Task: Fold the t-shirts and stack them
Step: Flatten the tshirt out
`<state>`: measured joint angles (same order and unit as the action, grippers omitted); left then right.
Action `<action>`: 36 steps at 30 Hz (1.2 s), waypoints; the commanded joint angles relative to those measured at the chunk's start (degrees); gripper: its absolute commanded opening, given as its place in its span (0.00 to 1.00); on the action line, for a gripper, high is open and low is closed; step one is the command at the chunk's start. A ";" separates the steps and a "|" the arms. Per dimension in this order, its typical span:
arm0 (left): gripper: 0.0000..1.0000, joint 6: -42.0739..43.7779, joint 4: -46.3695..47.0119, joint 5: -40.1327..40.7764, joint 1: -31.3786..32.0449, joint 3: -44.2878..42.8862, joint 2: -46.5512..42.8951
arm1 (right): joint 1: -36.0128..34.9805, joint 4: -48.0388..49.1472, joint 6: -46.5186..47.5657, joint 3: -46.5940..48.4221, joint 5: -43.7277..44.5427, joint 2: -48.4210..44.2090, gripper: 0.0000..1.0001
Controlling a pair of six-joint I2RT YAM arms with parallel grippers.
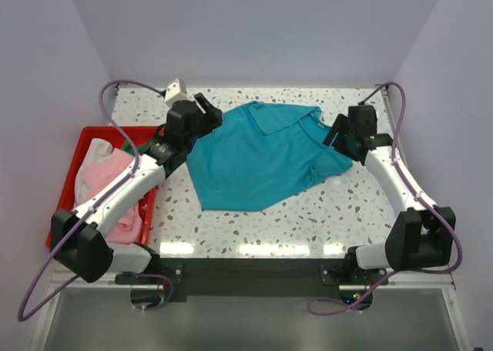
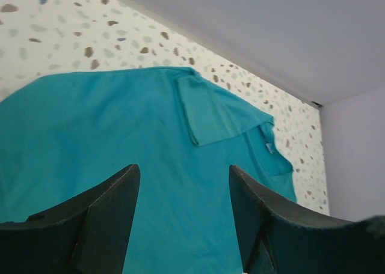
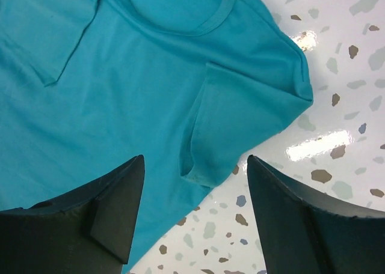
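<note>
A teal t-shirt (image 1: 258,155) lies spread flat on the speckled table, with one sleeve folded in near the far edge. It also shows in the left wrist view (image 2: 132,130) and the right wrist view (image 3: 120,88). My left gripper (image 1: 206,114) is open and empty above the shirt's left far corner (image 2: 183,178). My right gripper (image 1: 339,135) is open and empty above the shirt's right sleeve (image 3: 195,172). A light pink shirt (image 1: 115,189) and a white piece (image 1: 94,149) lie in the red bin.
The red plastic bin (image 1: 85,139) stands at the table's left edge, under the left arm. A bit of dark green cloth (image 1: 127,147) shows in it. Bare speckled table (image 1: 308,220) lies in front of the shirt. Walls close in on three sides.
</note>
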<state>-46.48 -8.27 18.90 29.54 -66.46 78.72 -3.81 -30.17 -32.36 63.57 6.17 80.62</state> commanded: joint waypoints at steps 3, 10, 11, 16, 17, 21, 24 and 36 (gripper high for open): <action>0.62 -5.46 -9.03 7.28 -3.87 3.46 7.14 | -9.01 1.16 2.13 -1.08 8.68 -0.04 0.70; 0.53 -5.02 -13.69 10.89 -5.98 -5.52 21.38 | -10.95 3.80 3.52 0.23 8.16 10.15 0.65; 0.52 -5.29 -14.22 11.42 -6.25 -6.40 22.78 | -11.04 4.07 3.79 0.93 7.54 11.22 0.66; 0.51 -5.29 -16.07 13.18 -7.83 -12.90 31.13 | -12.44 4.86 4.76 2.26 6.92 15.61 0.66; 0.50 -5.03 -16.25 13.45 -8.00 -13.95 33.41 | -12.88 4.95 4.76 2.35 6.92 15.88 0.66; 0.47 -2.84 -18.44 14.33 -9.06 -21.68 40.10 | -13.24 4.86 4.15 1.21 6.92 16.59 0.58; 0.38 -1.25 -19.15 13.37 -10.11 -26.61 45.37 | -13.15 4.77 3.71 -0.72 7.53 14.92 0.37; 0.04 8.68 -18.71 6.34 -14.86 -49.80 61.54 | -13.24 3.98 -2.79 -14.60 4.81 -3.96 0.00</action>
<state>-42.15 -27.09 28.16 16.60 -109.19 136.27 -16.97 -26.96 -31.53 51.86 11.84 82.15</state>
